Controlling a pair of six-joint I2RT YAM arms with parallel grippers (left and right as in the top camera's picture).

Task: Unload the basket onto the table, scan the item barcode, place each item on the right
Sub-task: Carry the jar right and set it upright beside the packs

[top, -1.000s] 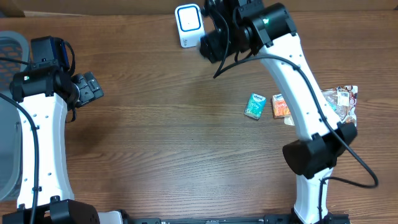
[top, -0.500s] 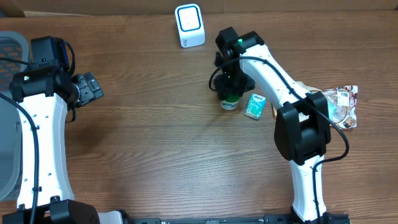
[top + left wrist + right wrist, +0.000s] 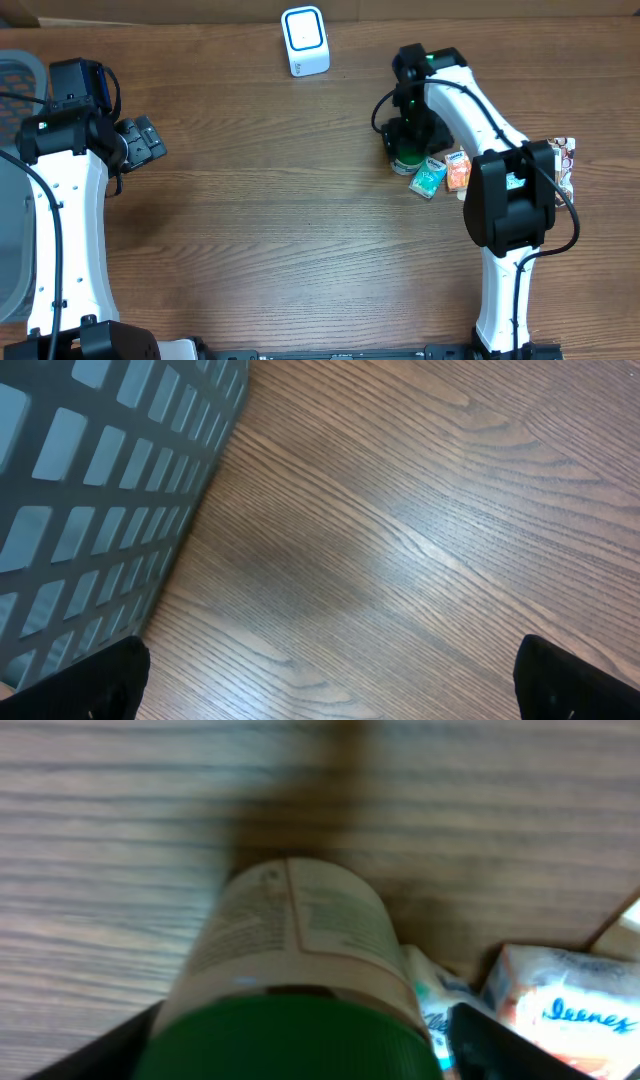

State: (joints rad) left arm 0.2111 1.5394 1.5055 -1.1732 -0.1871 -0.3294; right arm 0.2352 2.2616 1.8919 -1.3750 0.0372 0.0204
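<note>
Brown wood-grain tabletop [image 3: 300, 230] fills the overhead view, with two white arms with black joints on it. The left arm [image 3: 70, 230] stands folded at the left edge, its left pincer [image 3: 148, 140] pointing right over bare wood, beside one grey plastic basket [image 3: 15, 75]. One white boxy scanner [image 3: 305, 42] with a blue-edged square face sits at the far edge, well apart from both arms. The right arm [image 3: 480, 110] rises from the near right, bends at the elbow and comes down with the right pincer [image 3: 408, 140] over one round bottle [image 3: 405, 163], of which a green rim shows. Just beside the bottle lie two small soft packets, one teal [image 3: 428, 180] and one orange [image 3: 457, 172], touching each other. One crinkly printed wrapper [image 3: 565, 160] lies at the right edge, partly behind the arm.

From the left wrist, the lattice wall of the basket, with square holes, takes the upper left corner. Two black fingertips [image 3: 90, 680] sit in the bottom corners, spread wide with only wood between them: this pincer is released.

From the right wrist, blurred, the bottle is seen end-on from its smooth green cap, with a pale paper label of fine print and a straight seam. Black fingers [image 3: 500, 1040] flank the cap on both sides, close against it. Whether they clench it or stand just clear cannot be told. The teal and orange packets show at the right, the orange one with blue lettering.
</note>
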